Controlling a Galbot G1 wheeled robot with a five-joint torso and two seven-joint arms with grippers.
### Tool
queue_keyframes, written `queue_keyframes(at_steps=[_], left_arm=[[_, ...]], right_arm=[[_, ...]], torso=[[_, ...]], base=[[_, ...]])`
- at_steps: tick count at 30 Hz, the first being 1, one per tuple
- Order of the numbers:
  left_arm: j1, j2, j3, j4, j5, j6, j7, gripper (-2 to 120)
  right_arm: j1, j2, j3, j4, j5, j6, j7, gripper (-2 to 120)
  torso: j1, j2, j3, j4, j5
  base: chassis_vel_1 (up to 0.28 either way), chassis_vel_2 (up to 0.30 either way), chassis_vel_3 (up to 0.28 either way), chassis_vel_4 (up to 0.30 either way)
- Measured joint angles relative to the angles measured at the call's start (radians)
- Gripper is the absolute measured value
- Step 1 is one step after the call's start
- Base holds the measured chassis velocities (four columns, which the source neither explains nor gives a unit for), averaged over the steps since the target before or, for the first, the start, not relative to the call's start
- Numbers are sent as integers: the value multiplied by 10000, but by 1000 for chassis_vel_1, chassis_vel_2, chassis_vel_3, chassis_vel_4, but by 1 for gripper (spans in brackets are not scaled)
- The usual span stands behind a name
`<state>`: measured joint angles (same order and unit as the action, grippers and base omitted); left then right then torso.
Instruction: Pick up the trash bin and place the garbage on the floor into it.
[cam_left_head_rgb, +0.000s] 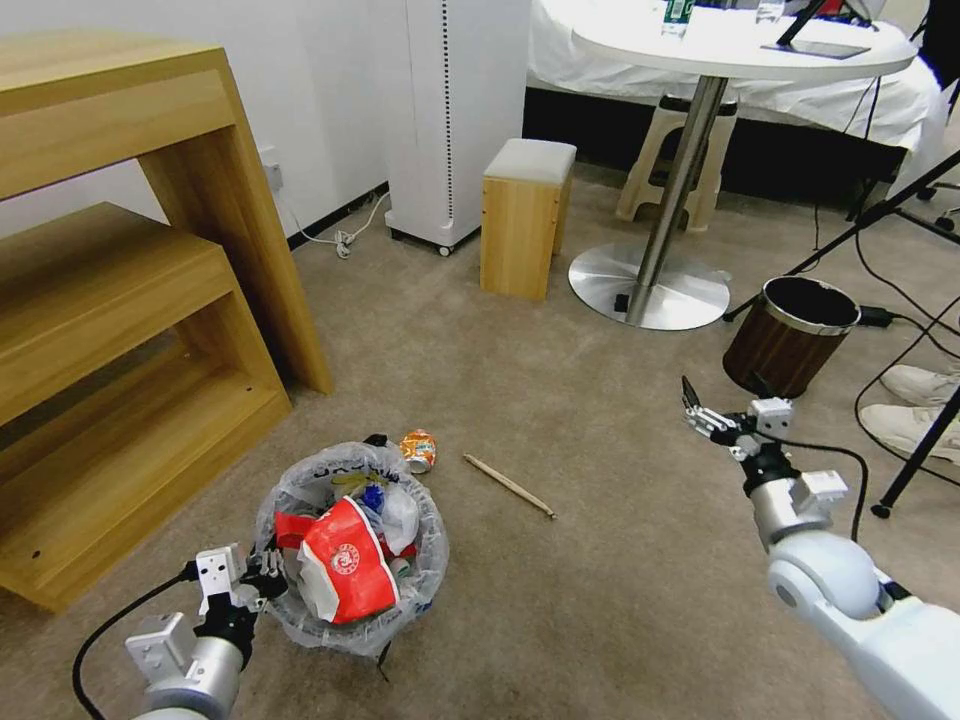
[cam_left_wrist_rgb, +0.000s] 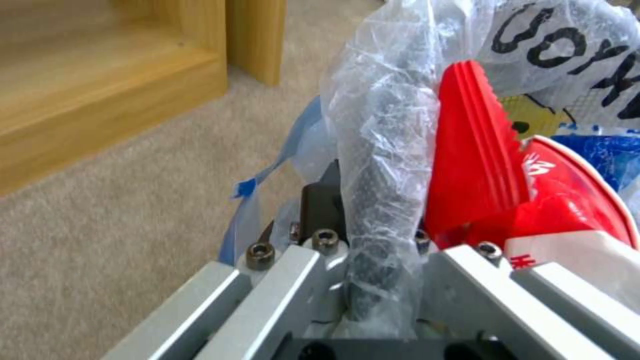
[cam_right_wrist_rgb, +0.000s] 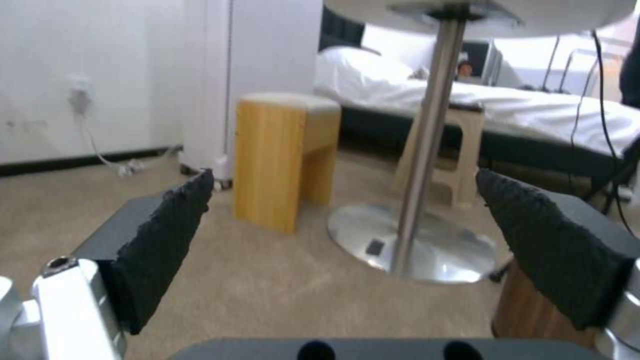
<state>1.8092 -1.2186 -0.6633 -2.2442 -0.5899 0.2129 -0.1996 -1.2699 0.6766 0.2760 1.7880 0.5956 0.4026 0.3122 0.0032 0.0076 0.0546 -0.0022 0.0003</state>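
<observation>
The left gripper is clamped on the bagged rim of the trash bin, which is held up off the floor; the wide-open right gripper should come down over the wooden stick and pinch it mid-length. One stick and one orange can lie loose, possibly a small dark scrap beside the can.

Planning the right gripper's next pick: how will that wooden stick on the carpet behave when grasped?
The wooden stick looks thin, straight and rigid, so probably light and stiff. Lying flat on the carpet, it leaves little height to pinch and may roll aside. The right gripper is open, away from it.
</observation>
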Motion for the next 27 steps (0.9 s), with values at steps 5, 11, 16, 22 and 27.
queue_keyframes(at_steps=[5, 11, 16, 22, 27], left_arm=[[-141, 273, -476, -116, -612, 160, -185, 1], [-354, 766, -856, 79, -1303, 232, -349, 1], [-555, 1001, -996, 376, -1652, 235, -366, 1], [-502, 1335, -1329, 515, -1964, 306, -426, 1], [-230, 1312, -1649, 277, -2027, 357, -530, 1]], right_arm=[[-531, 26, 558, 268, -188, 76, -172, 100], [-1135, 28, 1179, 577, -252, 119, -291, 100], [-1442, 193, 1548, 625, -436, 309, -417, 100], [-1647, 362, 1932, 527, -617, 639, -711, 100], [-1613, 475, 1989, 503, -481, 640, -717, 100]], torso=[[0, 0, 0, -1, -3], [0, 0, 0, -2, -7], [0, 0, 0, -3, -4], [-1, 0, 0, -4, -4], [-1, 0, 0, -1, -3]], base=[[0, 0, 0, 0], [0, 0, 0, 0], [0, 0, 0, 0], [0, 0, 0, 0], [0, 0, 0, 0]])
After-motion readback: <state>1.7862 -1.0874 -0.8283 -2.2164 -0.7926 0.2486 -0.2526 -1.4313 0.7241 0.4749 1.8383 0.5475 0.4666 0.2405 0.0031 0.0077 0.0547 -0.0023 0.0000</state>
